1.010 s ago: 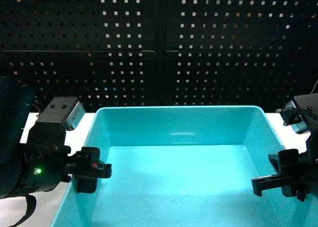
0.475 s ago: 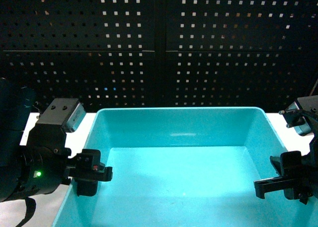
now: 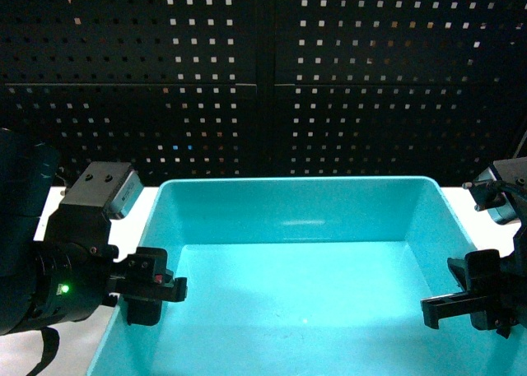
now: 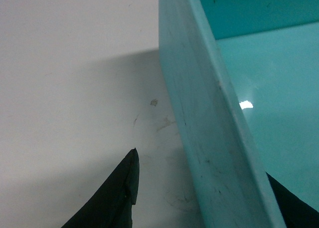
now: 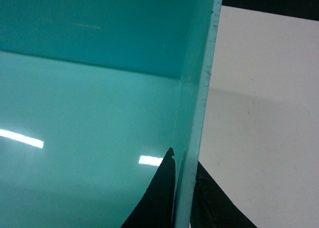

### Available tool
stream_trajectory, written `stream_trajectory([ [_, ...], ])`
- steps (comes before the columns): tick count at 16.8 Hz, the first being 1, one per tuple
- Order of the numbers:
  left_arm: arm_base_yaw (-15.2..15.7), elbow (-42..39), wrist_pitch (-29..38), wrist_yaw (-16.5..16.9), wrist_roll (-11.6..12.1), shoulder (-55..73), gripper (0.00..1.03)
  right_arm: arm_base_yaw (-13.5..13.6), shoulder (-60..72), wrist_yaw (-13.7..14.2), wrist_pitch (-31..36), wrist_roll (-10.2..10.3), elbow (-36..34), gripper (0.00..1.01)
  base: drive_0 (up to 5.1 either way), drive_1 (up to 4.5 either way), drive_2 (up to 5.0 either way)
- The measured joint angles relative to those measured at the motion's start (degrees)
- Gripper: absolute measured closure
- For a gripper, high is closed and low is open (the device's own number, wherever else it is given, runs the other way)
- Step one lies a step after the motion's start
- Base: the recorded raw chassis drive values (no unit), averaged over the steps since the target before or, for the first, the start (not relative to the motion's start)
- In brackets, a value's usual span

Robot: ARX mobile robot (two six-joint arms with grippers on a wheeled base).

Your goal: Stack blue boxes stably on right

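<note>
The left pincer (image 3: 152,287) is straddling the left wall of the turquoise tub (image 3: 296,207), one finger (image 4: 117,198) outside over the white tabletop (image 4: 75,63), the other inside; whether it is clamping I cannot tell. The tub is sitting centered on the tabletop, hardly shifted from a second ago. The right pincer (image 3: 461,302) is gripping the tub's right wall, at about the same height as before.
</note>
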Motion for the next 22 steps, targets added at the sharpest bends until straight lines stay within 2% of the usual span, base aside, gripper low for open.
stream_trajectory([
  [10,0.0,0.0,0.0,-0.2,0.1,0.0,0.52,0.0,0.7,0.0,0.4,0.0,-0.2,0.94,0.0,0.0,0.0],
  [12,0.0,0.0,0.2,-2.6,1.3,-0.3,0.37,0.0,0.7,-0.1,0.6,0.1,-0.3,0.94,0.0,0.0,0.0],
  [15,0.3,0.0,0.2,-3.4,2.2,-0.5,0.08,-0.1,0.6,0.0,0.7,0.0,-0.4,0.94,0.0,0.0,0.0],
  [16,0.3,0.0,0.2,-3.3,2.4,-0.5,0.03,-0.3,0.6,-0.1,0.7,0.0,-0.5,0.94,0.0,0.0,0.0],
  [17,0.3,0.0,0.3,-3.3,2.4,-0.5,0.06,-0.4,0.6,-0.3,0.9,0.1,-0.6,0.94,0.0,0.0,0.0],
  [22,0.3,0.0,0.2,-3.4,2.4,-0.5,0.05,-0.7,0.6,-0.4,1.6,0.0,-1.2,0.94,0.0,0.0,0.0],
])
